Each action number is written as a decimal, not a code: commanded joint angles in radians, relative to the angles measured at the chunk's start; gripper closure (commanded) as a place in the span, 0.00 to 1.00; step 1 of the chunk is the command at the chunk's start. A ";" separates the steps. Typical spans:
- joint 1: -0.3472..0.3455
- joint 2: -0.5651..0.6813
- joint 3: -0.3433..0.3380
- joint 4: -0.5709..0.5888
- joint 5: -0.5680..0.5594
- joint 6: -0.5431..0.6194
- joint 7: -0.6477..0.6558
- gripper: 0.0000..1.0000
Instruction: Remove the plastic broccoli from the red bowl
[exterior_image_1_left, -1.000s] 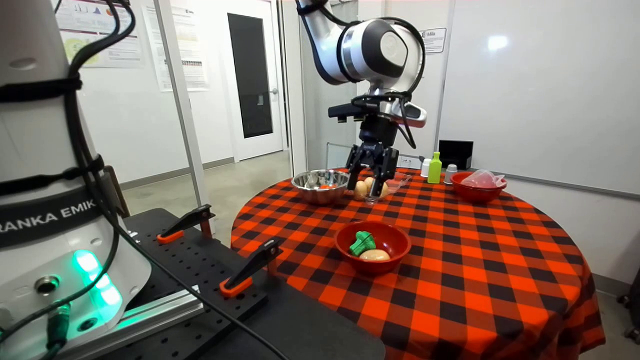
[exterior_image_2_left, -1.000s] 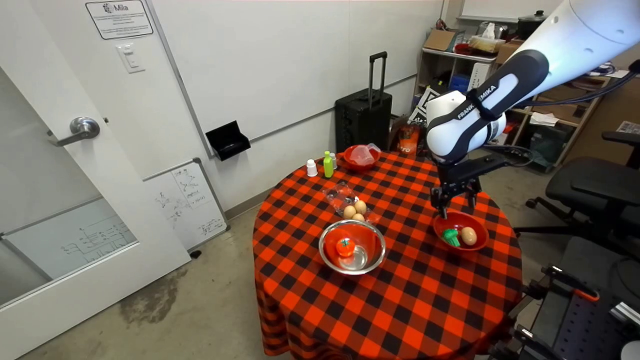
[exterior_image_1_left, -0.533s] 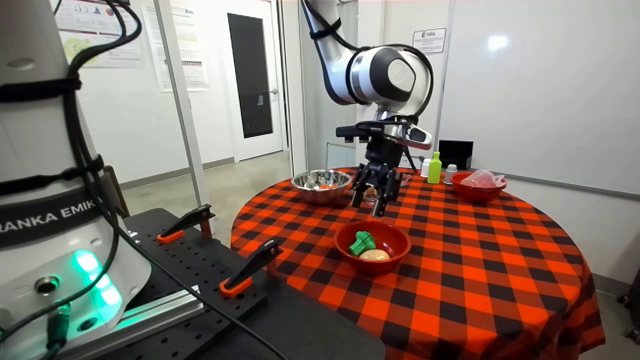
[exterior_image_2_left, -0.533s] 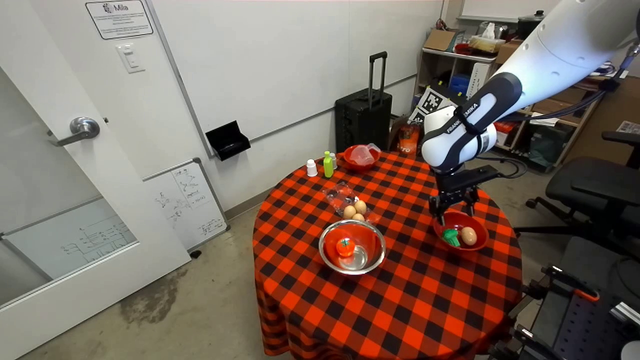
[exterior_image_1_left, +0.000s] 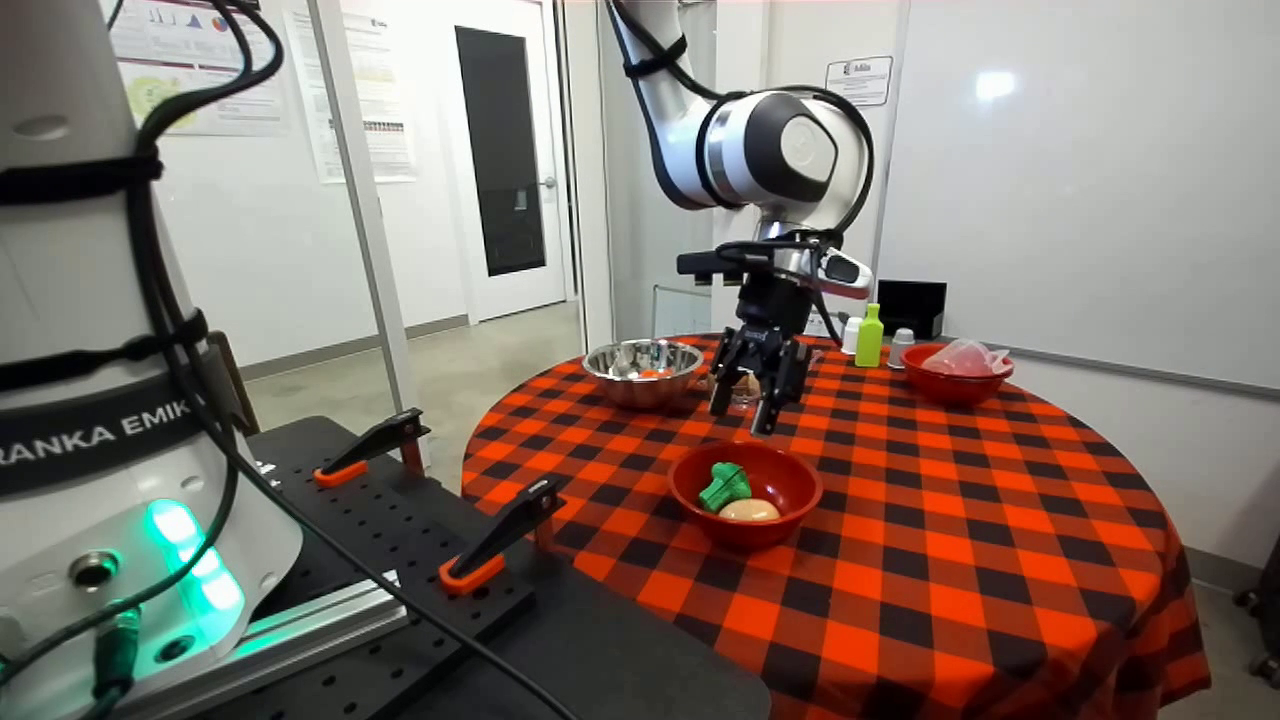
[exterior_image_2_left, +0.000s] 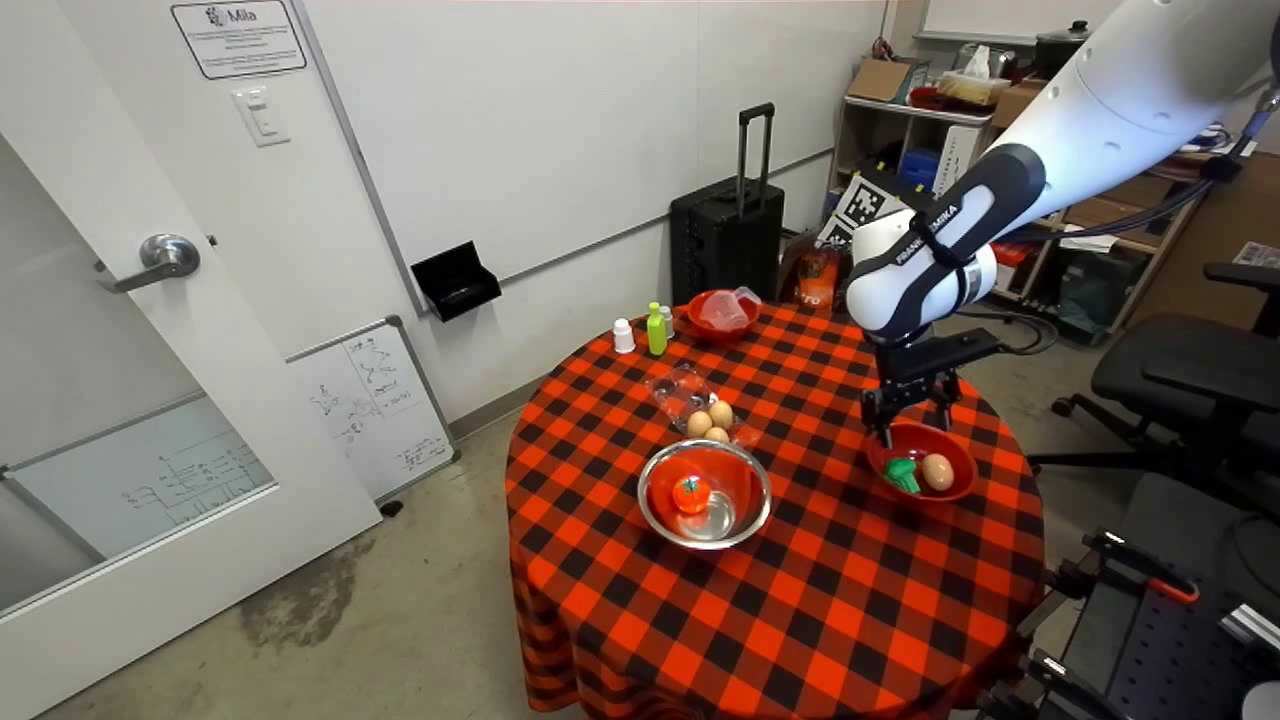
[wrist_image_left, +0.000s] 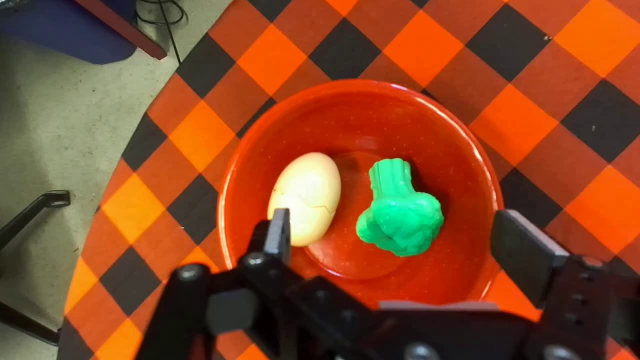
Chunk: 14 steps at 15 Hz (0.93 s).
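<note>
The plastic broccoli is bright green and lies in the red bowl, stem toward the top of the wrist view. A brown egg with a crack line lies beside it. In both exterior views the broccoli and egg sit inside the bowl. My gripper is open and empty above the bowl, pointing down. In the wrist view the broccoli shows between its fingers, and one finger overlaps the egg. The gripper is apart from the broccoli.
A shiny metal bowl holding a toy tomato stands on the checkered table. Several eggs sit by a clear plastic carton. A yellow-green bottle, white containers and a darker red dish stand farther along.
The gripper has come down over the red bowl, then shifted only slightly sideways in the last half second. Its fingers stay open. The broccoli, egg and bowl have not moved.
</note>
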 joint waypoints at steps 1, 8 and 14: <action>-0.004 0.007 -0.017 -0.009 -0.017 0.029 -0.017 0.00; -0.010 0.059 -0.004 0.019 -0.015 0.041 -0.045 0.00; -0.007 0.084 0.000 0.029 -0.015 0.040 -0.049 0.13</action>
